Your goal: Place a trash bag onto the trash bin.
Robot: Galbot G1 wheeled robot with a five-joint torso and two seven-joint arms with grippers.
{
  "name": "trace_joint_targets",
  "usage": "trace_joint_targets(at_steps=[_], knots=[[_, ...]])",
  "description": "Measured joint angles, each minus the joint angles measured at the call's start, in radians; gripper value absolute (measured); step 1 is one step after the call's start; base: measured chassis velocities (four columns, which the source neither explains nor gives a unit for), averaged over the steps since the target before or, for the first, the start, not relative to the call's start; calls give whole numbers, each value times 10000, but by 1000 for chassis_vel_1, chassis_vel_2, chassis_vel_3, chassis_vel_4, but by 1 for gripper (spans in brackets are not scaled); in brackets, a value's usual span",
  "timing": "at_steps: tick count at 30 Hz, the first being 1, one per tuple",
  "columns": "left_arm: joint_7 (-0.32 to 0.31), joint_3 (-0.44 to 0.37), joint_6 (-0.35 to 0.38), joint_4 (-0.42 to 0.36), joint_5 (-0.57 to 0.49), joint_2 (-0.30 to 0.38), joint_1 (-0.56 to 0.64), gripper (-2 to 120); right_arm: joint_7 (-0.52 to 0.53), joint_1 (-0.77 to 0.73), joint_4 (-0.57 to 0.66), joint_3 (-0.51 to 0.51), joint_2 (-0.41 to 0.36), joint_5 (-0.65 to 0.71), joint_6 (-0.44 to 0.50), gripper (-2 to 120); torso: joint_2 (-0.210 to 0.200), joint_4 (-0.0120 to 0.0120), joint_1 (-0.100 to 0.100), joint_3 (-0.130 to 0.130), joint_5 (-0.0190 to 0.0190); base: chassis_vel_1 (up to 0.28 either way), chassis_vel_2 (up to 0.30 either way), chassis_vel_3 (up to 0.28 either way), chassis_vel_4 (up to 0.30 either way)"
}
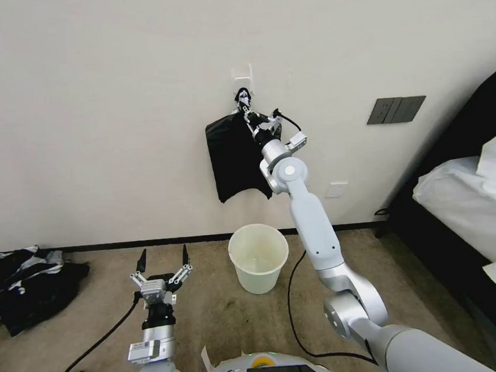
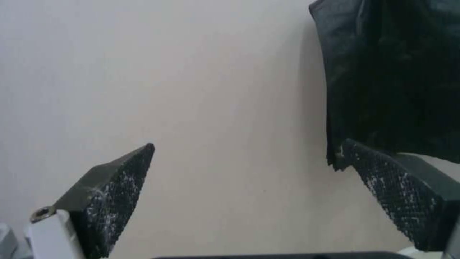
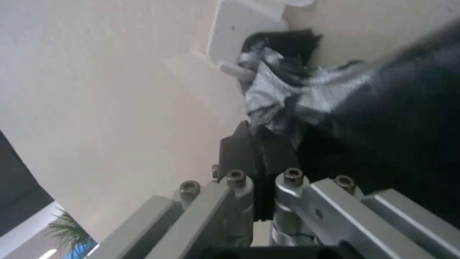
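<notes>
Trash bag (image 1: 235, 158): thin glossy black film. Trash bin (image 1: 258, 257): smooth cream plastic. Left hand (image 2: 249, 180) pads (image 2: 113, 201): rough knurled black.

Head camera looks down from afar; both wrist cameras face the wall (image 1: 112, 105) close up.

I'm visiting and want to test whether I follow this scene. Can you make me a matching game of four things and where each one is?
Things:
1. right gripper
2. left gripper
3. trash bin
4. black plastic heap

Places or states:
A. standing on the carpet below the hanging black bags
B. lying on the floor at the far left
C. open, held low above the carpet
D. shut on the black bags near the wall hook

Pairs: 1-D, 2-C, 3-A, 4-B
</notes>
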Motion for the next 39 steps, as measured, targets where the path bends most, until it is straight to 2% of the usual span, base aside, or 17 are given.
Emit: trace_joint_targets(at_steps=[18, 39], knots=[[12, 147, 61, 14, -20, 137, -107, 100, -166, -1923, 1714, -205, -449, -957, -45, 0, 0, 0, 0, -1, 0, 0, 0, 0, 0], [0, 342, 109, 109, -21, 232, -310, 100, -234, -4620, 3676, -1041, -1356, -3030, 58, 0, 0, 0, 0, -1, 0, 0, 0, 0, 0]])
